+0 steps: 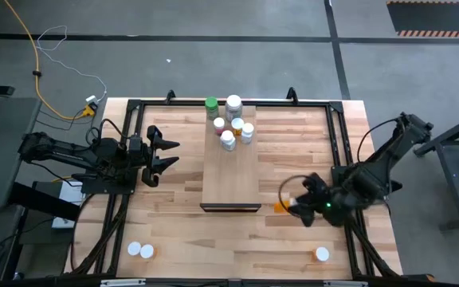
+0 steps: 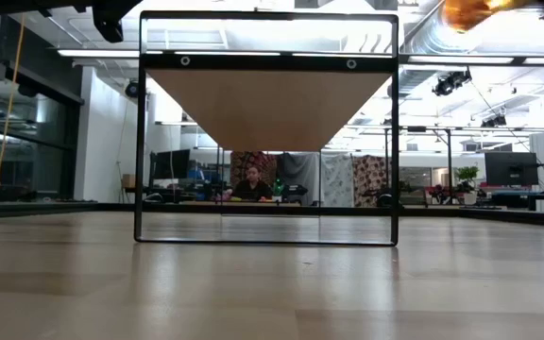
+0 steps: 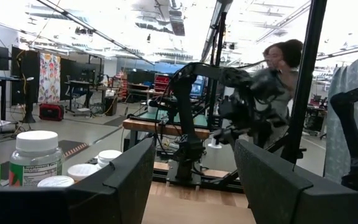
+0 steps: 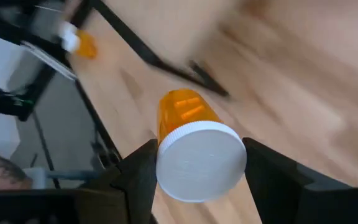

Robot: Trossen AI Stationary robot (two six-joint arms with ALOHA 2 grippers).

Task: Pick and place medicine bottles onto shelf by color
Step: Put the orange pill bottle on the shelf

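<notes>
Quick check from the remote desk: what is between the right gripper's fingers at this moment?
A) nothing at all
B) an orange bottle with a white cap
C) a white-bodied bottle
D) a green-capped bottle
B: the right wrist view shows the orange bottle with its white cap sitting between the right gripper's two fingers, over the tabletop rather than the shelf.

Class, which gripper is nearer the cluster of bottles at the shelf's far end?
Left. The left gripper hangs open just off the shelf's side, level with the cluster. The right gripper holds an orange bottle near the front end.
</notes>
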